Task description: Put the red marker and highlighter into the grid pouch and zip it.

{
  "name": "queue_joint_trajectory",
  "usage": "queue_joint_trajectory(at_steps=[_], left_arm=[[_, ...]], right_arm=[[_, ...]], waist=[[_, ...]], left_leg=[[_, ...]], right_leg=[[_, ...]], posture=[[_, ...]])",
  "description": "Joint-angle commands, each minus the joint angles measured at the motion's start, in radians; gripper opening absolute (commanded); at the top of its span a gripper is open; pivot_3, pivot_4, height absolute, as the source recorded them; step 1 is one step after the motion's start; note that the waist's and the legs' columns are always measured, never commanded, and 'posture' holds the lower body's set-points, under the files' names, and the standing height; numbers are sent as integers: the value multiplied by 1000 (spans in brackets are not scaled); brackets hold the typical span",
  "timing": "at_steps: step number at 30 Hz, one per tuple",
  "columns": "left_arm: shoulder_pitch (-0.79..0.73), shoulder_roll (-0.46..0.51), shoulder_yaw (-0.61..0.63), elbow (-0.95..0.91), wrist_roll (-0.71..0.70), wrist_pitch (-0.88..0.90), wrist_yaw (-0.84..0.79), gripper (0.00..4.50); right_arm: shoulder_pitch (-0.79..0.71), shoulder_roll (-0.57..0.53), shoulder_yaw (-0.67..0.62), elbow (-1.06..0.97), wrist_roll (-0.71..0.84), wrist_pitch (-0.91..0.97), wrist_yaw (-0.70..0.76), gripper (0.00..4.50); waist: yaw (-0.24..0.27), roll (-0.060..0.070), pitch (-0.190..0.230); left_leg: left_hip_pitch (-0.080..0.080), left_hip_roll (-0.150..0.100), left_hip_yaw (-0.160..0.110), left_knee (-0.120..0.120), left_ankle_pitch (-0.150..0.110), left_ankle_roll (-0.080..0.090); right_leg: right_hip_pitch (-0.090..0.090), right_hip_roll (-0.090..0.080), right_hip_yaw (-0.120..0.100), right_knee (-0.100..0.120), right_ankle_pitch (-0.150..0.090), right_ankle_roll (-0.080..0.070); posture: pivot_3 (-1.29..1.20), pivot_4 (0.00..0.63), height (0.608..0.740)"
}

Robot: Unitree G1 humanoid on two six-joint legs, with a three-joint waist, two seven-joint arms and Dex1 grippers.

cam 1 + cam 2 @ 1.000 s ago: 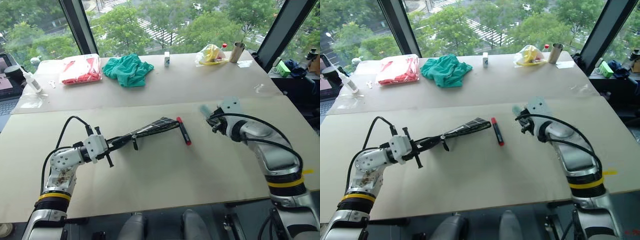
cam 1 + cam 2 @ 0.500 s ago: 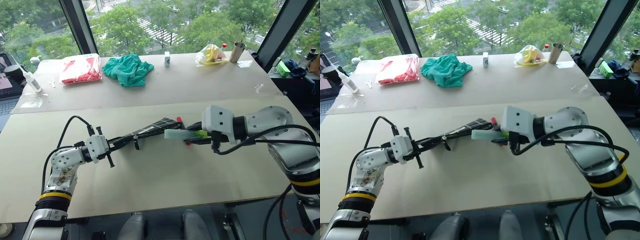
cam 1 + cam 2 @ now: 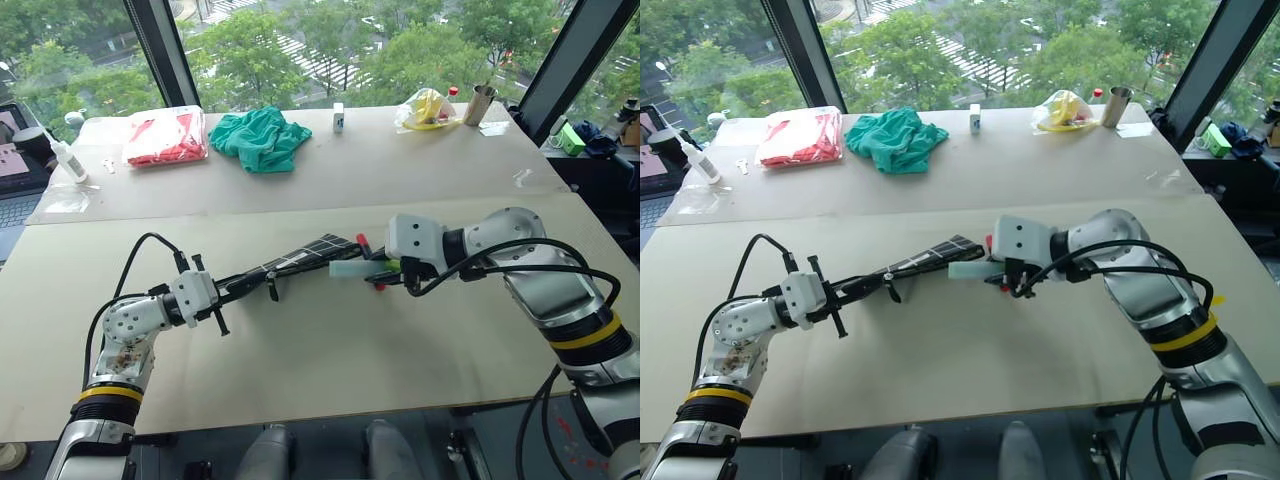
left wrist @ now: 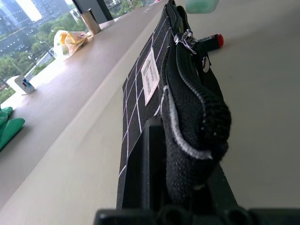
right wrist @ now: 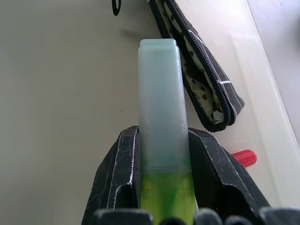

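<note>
Tabletop [image 5: 61, 93]; polka-dot lining inside grid pouch [image 5: 197, 65]

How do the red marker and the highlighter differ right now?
The highlighter is gripped in the right gripper and held off the table; the red marker lies loose on the table. The highlighter is pale with a lime-green end and stubby; the red marker is dark, slim, with a red cap. Both are outside the grid pouch.

One grid pouch [image 3: 312, 254], one highlighter [image 3: 358, 269], one red marker [image 3: 363, 243] (mostly hidden), one green cloth [image 3: 260, 138], one red-and-white bag [image 3: 163, 139], one metal cup [image 3: 481, 103], two hands.
</note>
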Motion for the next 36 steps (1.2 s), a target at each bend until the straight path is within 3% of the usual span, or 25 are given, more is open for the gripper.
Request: queue_joint_trajectory(at_steps=[1,11,15,25,32,36], left_arm=[[6,2,2,-36,5,-16,8,0],[16,0,1,-42,10,-20,8,0],[17,0,2,-42,8,-20,6,0],[12,-3,-7,-38,11,-19,-6,0],[-14,-13,-13,-17,14,-18,-17,0],[-24,-19,-16,-8,15,-20,-22,0]], right_arm=[[-46,26,-19,39,-27,-25,-15,1065],[-42,28,-58,56,19,9,51,1065],[-58,27,-35,96,-30,19,27,1065],[-178,215,86,152,-161,163,-87,1065],[-183,281,204,64,-224,57,-56,1065],[-169,253,281,76,-320,-58,-50,1065]], waist=[[0,0,0],[-3,0,0],[-3,0,0],[-10,0,0],[-9,0,0],[-8,0,0]], left_leg=[[0,0,0,0,0,0],[-1,0,0,1,0,-1],[-1,0,-1,1,0,-1],[-2,0,-1,2,1,-2],[-3,0,-1,3,1,-3],[-3,-1,-2,3,1,-3]], right_leg=[[0,0,0,0,0,0],[-1,0,0,0,0,0],[-1,0,0,0,0,0],[-3,0,0,4,0,0],[-3,0,-1,4,0,0],[-3,0,-1,5,0,0]], posture=[[0,150,740],[0,150,740],[0,150,740],[0,150,740],[0,150,740],[0,150,740]])
